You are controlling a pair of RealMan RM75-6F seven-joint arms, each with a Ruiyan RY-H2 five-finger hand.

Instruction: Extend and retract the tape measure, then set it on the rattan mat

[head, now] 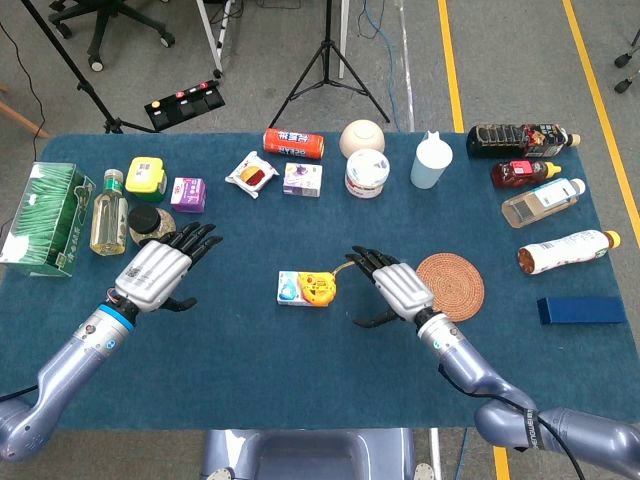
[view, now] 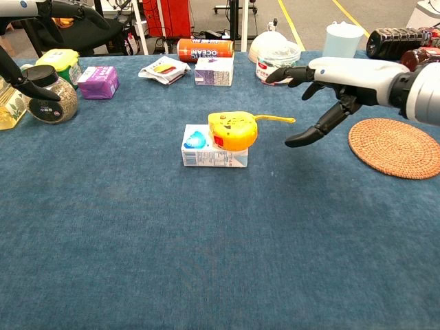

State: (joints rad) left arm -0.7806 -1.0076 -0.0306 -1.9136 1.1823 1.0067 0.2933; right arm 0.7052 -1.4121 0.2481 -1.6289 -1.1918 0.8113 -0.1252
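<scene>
The yellow tape measure point(head: 318, 288) lies on top of a small white and blue carton point(head: 293, 290) near the middle of the blue-covered bench point(head: 300, 370), with its yellow tab point(view: 277, 119) sticking out toward the right. The right hand point(head: 396, 288) hovers just to the right of the tape measure, fingers apart and holding nothing; in the chest view its thumb point(view: 313, 131) points down toward the bench near the tip of the tab without touching it. The round rattan mat point(head: 449, 286) lies flat just beyond this hand on its right side, apart from the tape measure. The left hand point(head: 160, 270) floats over the left part of the bench, fingers spread and empty, close to a jar with a black lid point(head: 151, 226) and a bottle of yellowish liquid point(head: 108, 212). A green box point(head: 48, 220) stands at the far left edge.
</scene>
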